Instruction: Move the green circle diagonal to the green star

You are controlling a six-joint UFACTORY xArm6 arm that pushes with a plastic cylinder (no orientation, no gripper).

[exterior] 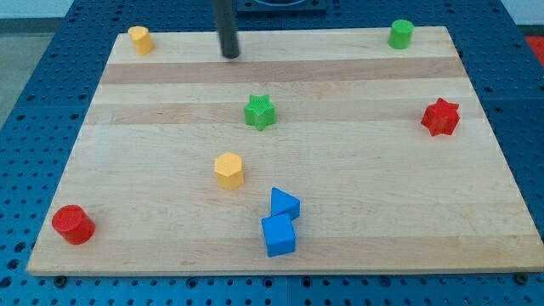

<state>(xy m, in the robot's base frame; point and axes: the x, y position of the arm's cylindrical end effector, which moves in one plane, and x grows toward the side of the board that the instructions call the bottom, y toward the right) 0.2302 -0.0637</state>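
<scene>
The green circle (401,34) stands near the board's top right corner. The green star (260,112) sits a little above the board's middle. My tip (230,55) is the lower end of the dark rod, near the top edge, above and slightly left of the green star and far left of the green circle. It touches no block.
A yellow block (140,39) stands at the top left corner, a yellow hexagon (229,170) below the star, a red star (440,117) at the right, a red circle (73,224) at the bottom left. A blue triangle (284,204) and a blue cube (279,235) touch at the bottom middle.
</scene>
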